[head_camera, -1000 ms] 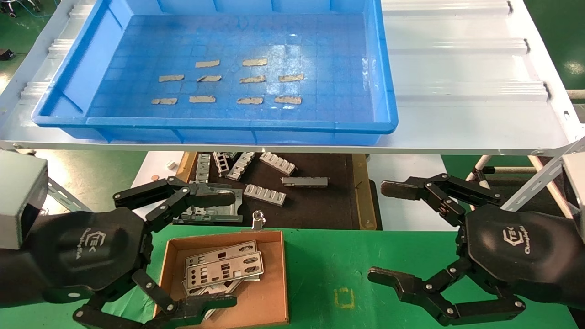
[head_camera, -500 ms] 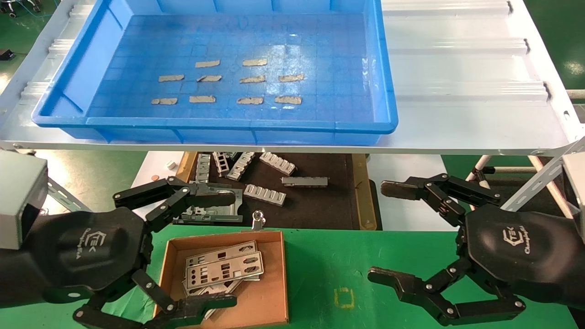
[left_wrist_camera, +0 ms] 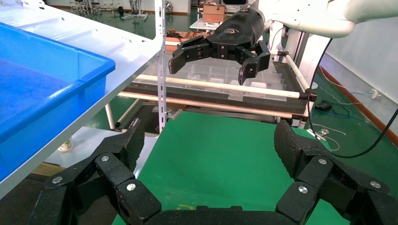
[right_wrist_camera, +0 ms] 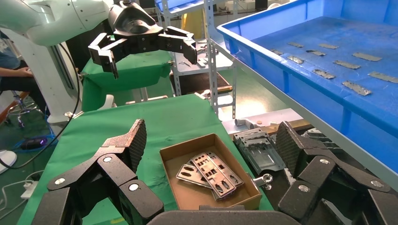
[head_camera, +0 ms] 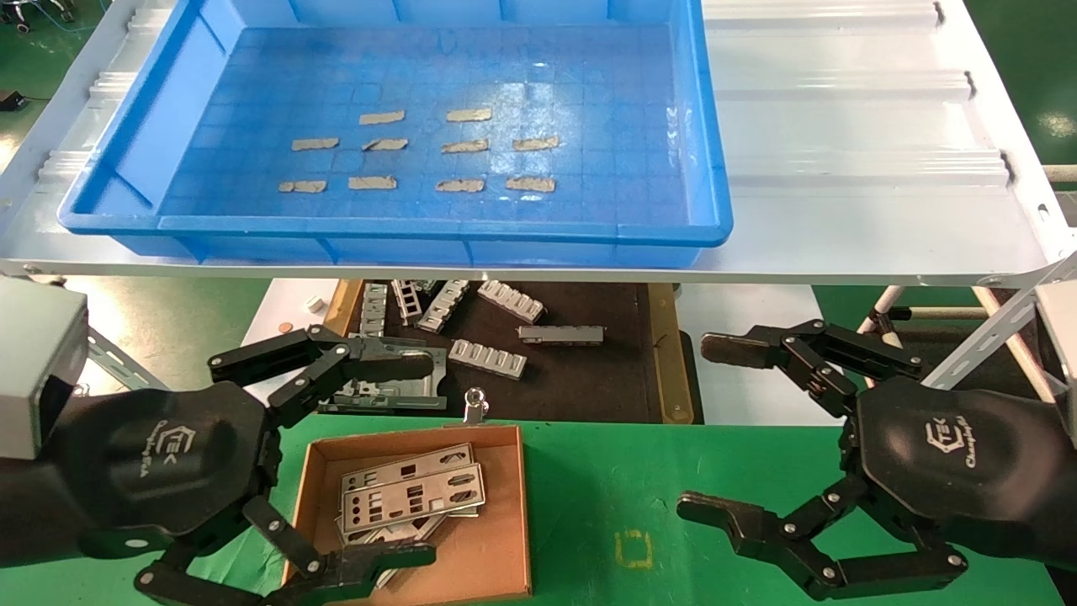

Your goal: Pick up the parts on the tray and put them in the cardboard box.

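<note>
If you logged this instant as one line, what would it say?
tray: no parts, tape strips only | parts: in cardboard box | left gripper: open, above box | right gripper: open, over green table

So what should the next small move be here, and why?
Probably none beyond holding or retracting. The tray shows only tape strips on its floor, and the parts already lie stacked in the cardboard box. The left tool and right tool are both open, holding nothing, over the green table. The job looks done.
</note>
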Action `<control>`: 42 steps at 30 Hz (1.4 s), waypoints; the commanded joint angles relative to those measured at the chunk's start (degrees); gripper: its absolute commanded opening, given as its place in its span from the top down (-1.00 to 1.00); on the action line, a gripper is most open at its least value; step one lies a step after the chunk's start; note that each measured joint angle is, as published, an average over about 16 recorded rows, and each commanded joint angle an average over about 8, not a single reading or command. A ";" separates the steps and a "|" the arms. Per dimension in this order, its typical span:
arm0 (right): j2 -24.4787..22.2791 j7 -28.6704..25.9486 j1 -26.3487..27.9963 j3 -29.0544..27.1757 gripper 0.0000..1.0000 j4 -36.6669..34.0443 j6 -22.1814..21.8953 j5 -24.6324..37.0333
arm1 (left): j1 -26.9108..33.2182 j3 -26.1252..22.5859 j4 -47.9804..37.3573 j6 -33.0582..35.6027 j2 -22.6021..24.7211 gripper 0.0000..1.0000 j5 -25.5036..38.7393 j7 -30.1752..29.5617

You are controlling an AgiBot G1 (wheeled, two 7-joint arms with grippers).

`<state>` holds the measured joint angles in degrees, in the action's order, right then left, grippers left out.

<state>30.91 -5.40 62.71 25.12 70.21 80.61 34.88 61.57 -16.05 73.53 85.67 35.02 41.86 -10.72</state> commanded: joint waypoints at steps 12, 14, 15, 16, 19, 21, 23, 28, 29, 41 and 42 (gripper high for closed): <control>0.00 0.00 0.00 0.00 -1.00 0.00 0.00 0.00 | 0.00 0.00 0.00 0.00 0.00 -1.00 0.00 0.00; 0.00 0.00 0.00 0.00 -1.00 0.00 0.00 0.00 | 0.00 0.00 0.00 0.00 0.00 -1.00 0.00 0.00; 0.00 0.00 0.00 0.00 -1.00 0.00 0.00 0.00 | 0.00 0.00 0.00 0.00 0.00 -1.00 0.00 0.00; 0.00 0.00 0.00 0.00 -1.00 0.00 0.00 0.00 | 0.00 0.00 0.00 0.00 0.00 -1.00 0.00 0.00; 0.00 0.00 0.00 0.00 -1.00 0.00 0.00 0.00 | 0.00 0.00 0.00 0.00 0.00 -1.00 0.00 0.00; 0.00 0.00 0.00 0.00 -1.00 0.00 0.00 0.00 | 0.00 0.00 0.00 0.00 0.00 -1.00 0.00 0.00; 0.00 0.00 0.00 0.00 -1.00 0.00 0.00 0.00 | 0.00 0.00 0.00 0.00 0.00 -1.00 0.00 0.00; 0.00 0.00 0.00 0.00 -1.00 0.00 0.00 0.00 | 0.00 0.00 0.00 0.00 0.00 -1.00 0.00 0.00; 0.00 0.00 0.00 0.00 -1.00 0.00 0.00 0.00 | 0.00 0.00 0.00 0.00 0.00 -1.00 0.00 0.00; 0.00 0.00 0.00 0.00 -1.00 0.00 0.00 0.00 | 0.00 0.00 0.00 0.00 0.00 -1.00 0.00 0.00; 0.00 0.00 0.00 0.00 -1.00 0.00 0.00 0.00 | 0.00 0.00 0.00 0.00 0.00 -1.00 0.00 0.00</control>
<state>30.91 -5.40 62.71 25.12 70.21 80.60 34.88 61.57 -16.05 73.53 85.67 35.02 41.86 -10.73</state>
